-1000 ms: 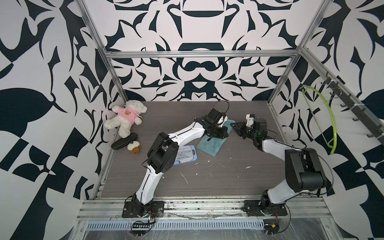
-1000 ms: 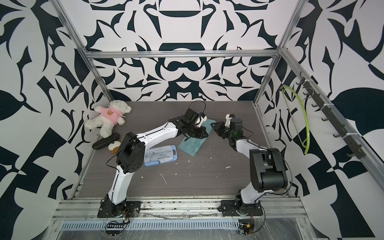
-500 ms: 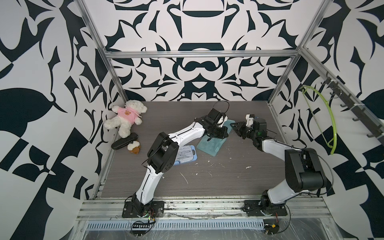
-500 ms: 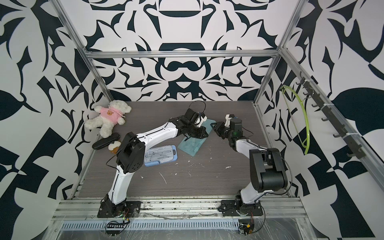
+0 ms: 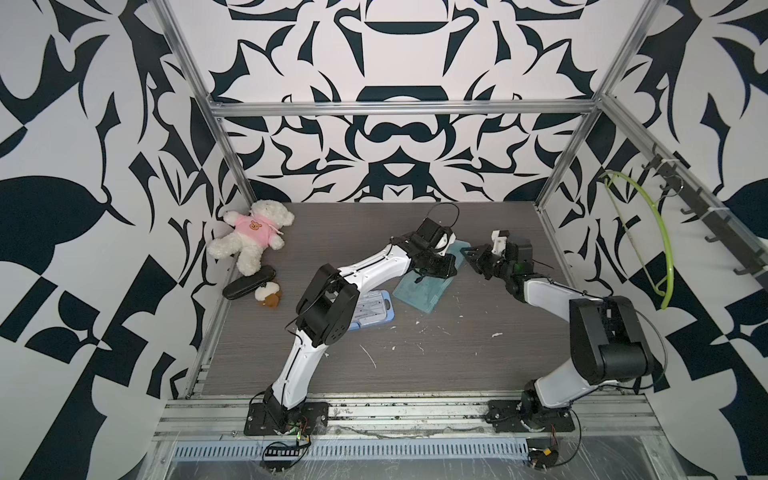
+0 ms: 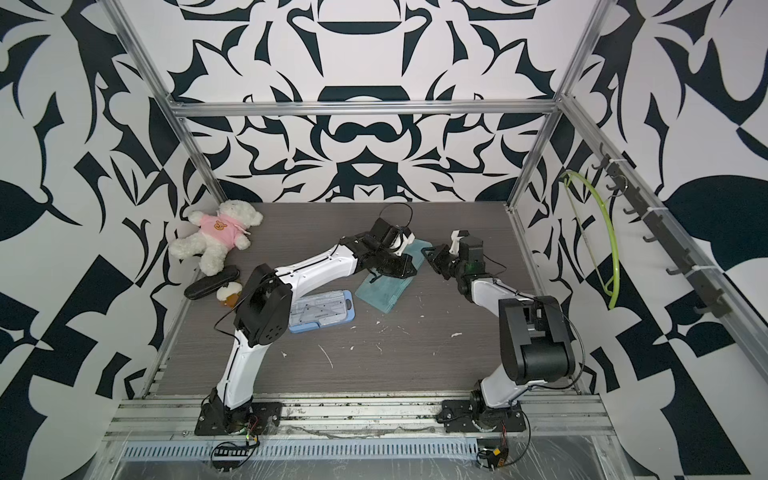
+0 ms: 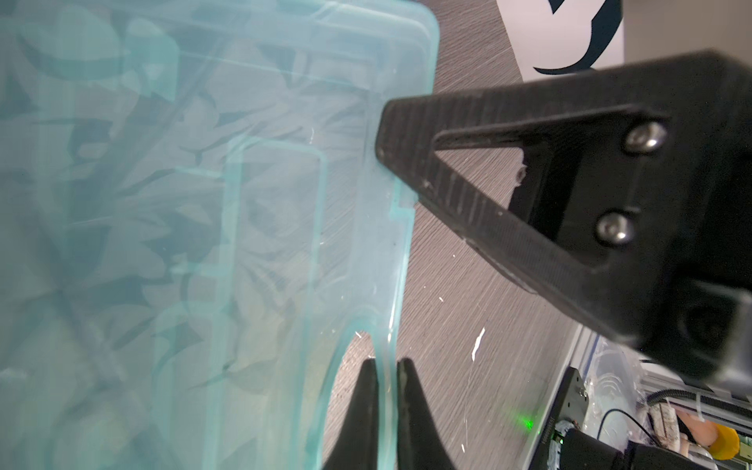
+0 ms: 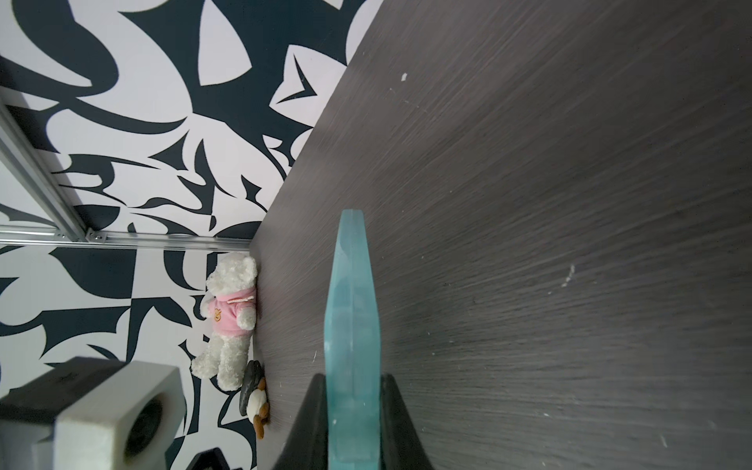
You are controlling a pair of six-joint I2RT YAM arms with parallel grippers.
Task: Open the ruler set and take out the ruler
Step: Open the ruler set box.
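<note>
The ruler set is a translucent teal plastic case near the middle back of the table. My left gripper is shut on the thin rim of the case, beside a curved cut-out. My right gripper is shut on the case's edge, seen end-on. In both top views the two grippers meet at the case's far right end. A right finger touches the case's edge in the left wrist view. Through the plastic I cannot make out the ruler.
A second, blue case with rulers showing lies flat by the left arm's elbow. A white teddy in a pink shirt, a black pouch and a small plush sit at the left wall. A green-framed saw hangs on the right wall.
</note>
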